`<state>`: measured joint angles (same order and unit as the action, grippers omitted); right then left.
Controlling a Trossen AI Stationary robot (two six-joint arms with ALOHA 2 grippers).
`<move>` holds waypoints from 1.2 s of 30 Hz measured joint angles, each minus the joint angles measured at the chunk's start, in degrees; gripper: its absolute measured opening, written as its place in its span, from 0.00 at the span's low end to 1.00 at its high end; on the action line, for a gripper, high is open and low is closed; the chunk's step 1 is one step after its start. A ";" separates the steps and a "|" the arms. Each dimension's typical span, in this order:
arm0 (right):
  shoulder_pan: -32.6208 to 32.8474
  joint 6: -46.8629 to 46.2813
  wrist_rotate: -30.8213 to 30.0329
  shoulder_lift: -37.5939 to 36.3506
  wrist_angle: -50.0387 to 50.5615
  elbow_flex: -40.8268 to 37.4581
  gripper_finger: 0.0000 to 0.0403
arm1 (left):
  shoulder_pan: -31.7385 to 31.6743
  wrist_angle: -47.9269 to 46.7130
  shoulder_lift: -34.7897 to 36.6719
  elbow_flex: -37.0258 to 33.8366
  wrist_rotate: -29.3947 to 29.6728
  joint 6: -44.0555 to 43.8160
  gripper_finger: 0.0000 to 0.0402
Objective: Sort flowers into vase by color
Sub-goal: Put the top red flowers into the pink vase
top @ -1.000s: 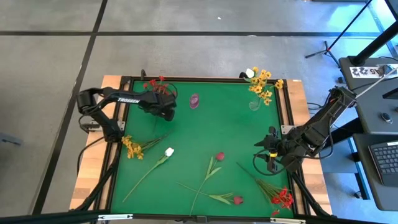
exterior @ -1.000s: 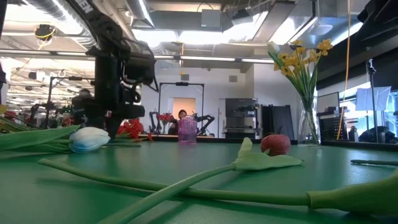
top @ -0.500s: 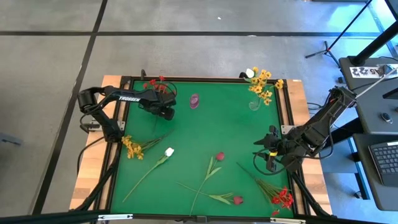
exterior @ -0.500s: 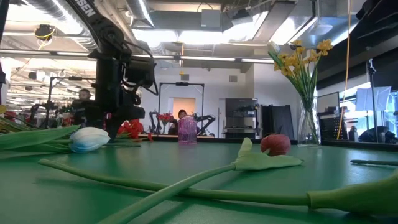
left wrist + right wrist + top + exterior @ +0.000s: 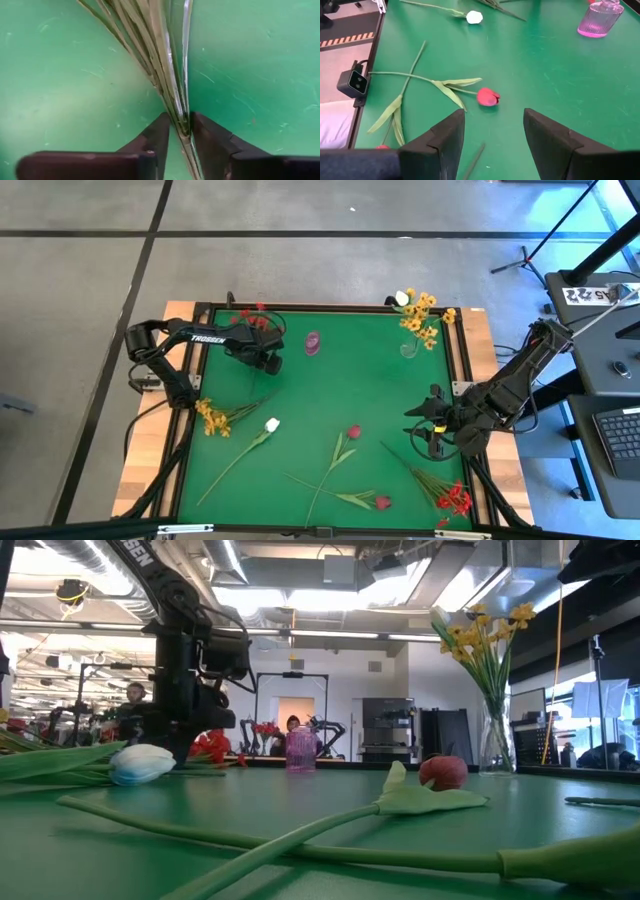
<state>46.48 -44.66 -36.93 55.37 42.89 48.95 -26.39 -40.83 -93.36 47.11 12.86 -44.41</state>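
bare green mat [image 5: 330,385] mid-table lies open between pink vase [image 5: 313,342] and scattered flowers [image 5: 345,445]

An overhead camera looks straight down on the whole green table [image 5: 330,380]. A table-level camera faces across it into the room. The left wrist camera sits close above bunched stems [image 5: 167,80]; the right wrist camera and overhead share the pink vase [image 5: 600,19].
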 joint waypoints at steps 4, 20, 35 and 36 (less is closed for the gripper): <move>0.00 0.00 0.00 0.00 0.00 0.00 0.50 | 0.10 0.08 0.00 0.00 0.70 0.16 0.10; 0.00 0.02 -1.64 0.00 0.09 0.02 0.50 | 0.84 -2.48 4.97 0.83 7.19 3.08 0.01; 0.00 0.02 -3.93 0.00 0.15 0.02 0.50 | 7.99 11.57 18.14 9.22 12.31 11.49 0.01; 0.00 0.04 -4.26 0.00 0.22 0.02 0.50 | 8.88 15.29 18.58 9.24 11.91 13.08 0.01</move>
<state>46.48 -44.62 -41.19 55.37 43.12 48.97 -17.51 -25.54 -74.78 56.35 24.78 -31.33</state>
